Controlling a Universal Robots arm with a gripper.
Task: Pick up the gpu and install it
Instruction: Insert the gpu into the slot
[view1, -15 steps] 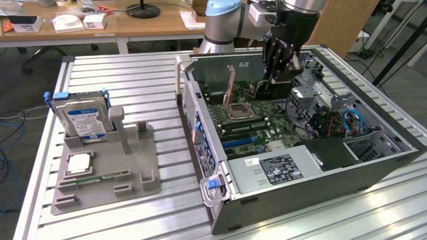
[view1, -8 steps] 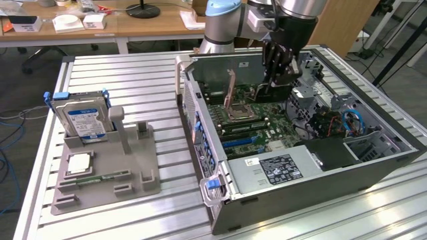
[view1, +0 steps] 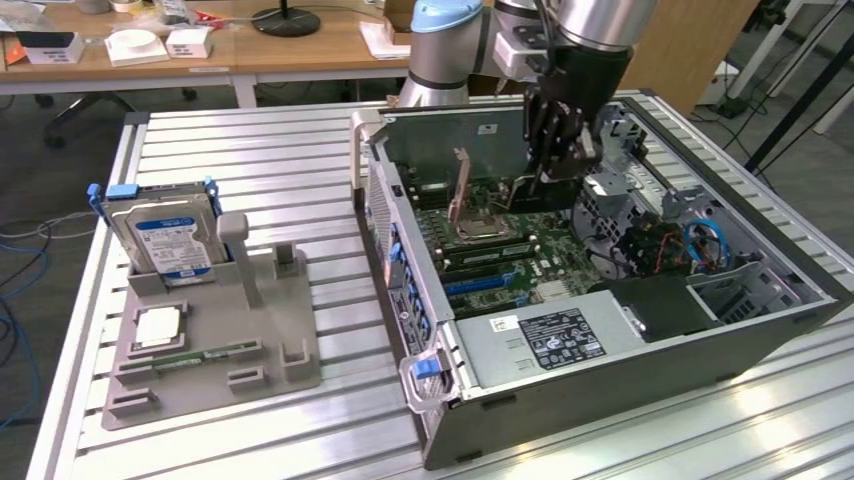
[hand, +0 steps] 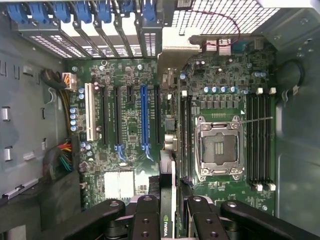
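The gpu (hand: 168, 200) is seen edge-on as a thin dark slab with a green board edge and a green logo patch near the gripper (hand: 169, 220). It is held upright between the gripper's black fingers (hand: 147, 220), above the motherboard (hand: 130, 115) inside the open case (view1: 747, 330). In the exterior view it hangs as a dark card (view1: 538, 190) below the gripper.

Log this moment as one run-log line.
gripper: shut on gpu | gpu: held edge-on, above motherboard | location: inside computer case | install: not yet seated
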